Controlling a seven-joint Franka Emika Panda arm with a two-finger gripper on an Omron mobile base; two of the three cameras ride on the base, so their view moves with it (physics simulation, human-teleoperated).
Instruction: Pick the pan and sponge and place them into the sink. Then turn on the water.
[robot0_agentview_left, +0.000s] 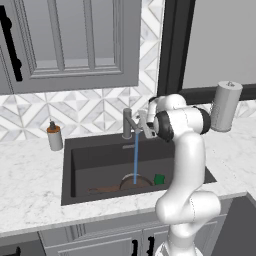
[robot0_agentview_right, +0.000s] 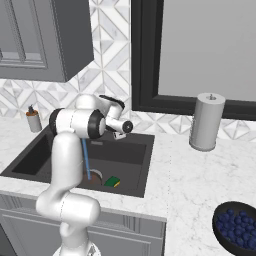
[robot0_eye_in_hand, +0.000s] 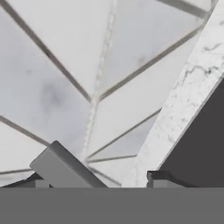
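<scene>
The dark brown pan (robot0_agentview_left: 129, 183) lies on the floor of the dark grey sink (robot0_agentview_left: 100, 156), its long handle pointing left. Just to its right in the basin rests the green sponge (robot0_agentview_left: 159, 179), whose yellow underside shows in the right base view (robot0_agentview_right: 113, 181). A thin blue stream of water (robot0_agentview_left: 136, 157) falls from the grey faucet (robot0_agentview_left: 128, 122) onto the pan (robot0_agentview_right: 94, 176). My gripper (robot0_agentview_left: 147, 128) is up at the back of the sink (robot0_agentview_right: 131, 150), beside the faucet. In the hand view the gripper (robot0_eye_in_hand: 98, 181) is open, and the grey faucet lever (robot0_eye_in_hand: 65, 168) lies between its tips.
A soap dispenser (robot0_agentview_left: 54, 136) stands on the marble counter left of the sink. A paper towel roll (robot0_agentview_right: 206, 121) stands on the counter to the right, with a bowl of blueberries (robot0_agentview_right: 237, 225) nearer the front. Grey wall cabinets (robot0_agentview_left: 75, 40) hang overhead.
</scene>
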